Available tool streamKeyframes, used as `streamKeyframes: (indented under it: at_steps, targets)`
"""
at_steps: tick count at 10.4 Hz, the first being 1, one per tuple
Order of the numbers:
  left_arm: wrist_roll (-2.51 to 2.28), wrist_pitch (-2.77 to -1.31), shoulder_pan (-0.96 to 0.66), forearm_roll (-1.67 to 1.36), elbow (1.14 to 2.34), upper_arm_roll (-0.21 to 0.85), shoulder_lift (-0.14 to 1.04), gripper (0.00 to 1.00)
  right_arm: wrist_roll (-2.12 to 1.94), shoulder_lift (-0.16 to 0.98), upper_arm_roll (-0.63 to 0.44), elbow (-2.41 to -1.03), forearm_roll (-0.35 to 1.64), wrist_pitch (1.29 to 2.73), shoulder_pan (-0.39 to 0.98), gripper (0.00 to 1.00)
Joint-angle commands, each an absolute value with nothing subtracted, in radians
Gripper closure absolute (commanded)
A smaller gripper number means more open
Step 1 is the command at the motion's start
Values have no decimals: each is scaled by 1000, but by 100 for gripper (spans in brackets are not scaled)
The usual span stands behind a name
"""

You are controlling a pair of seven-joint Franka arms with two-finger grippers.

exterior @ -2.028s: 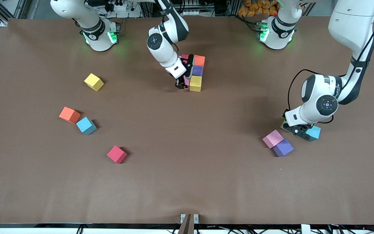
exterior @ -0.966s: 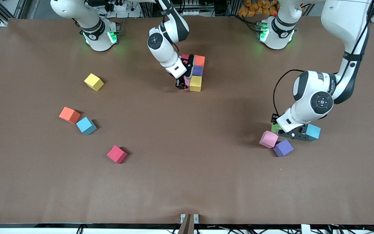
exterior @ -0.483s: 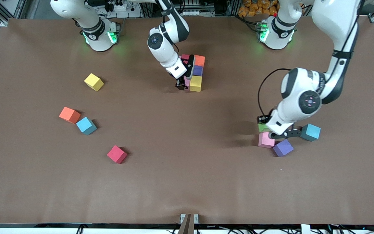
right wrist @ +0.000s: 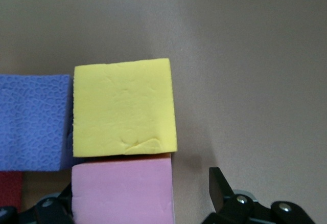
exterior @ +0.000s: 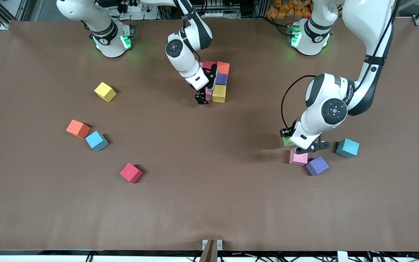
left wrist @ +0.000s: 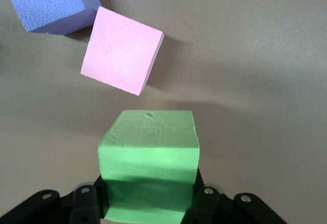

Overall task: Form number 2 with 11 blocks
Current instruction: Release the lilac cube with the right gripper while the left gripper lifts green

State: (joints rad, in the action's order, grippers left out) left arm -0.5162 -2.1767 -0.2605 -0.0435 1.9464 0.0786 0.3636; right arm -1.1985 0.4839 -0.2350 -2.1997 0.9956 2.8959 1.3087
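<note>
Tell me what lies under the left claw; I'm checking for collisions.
Left claw holds a green foam cube over bare brown table, with a pink foam cube beside. The table directly beneath the green cube is clear.

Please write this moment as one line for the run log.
left gripper: shut on green foam cube, over table | right gripper: open, around pink foam cube beside yellow foam cube
</note>
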Motion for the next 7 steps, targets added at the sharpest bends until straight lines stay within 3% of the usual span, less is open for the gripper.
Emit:
streamKeyframes:
  at_steps: [1, 7]
  targets:
    - [-595, -2155, -290, -61, 1940, 71, 354, 100, -1232, 480, -236, -2197, 1032, 2916, 1307, 0]
    - [-765, -2140, -324, -69, 1939, 124, 322, 100, -1212, 410, -236, -2218, 1039, 2869, 1293, 0]
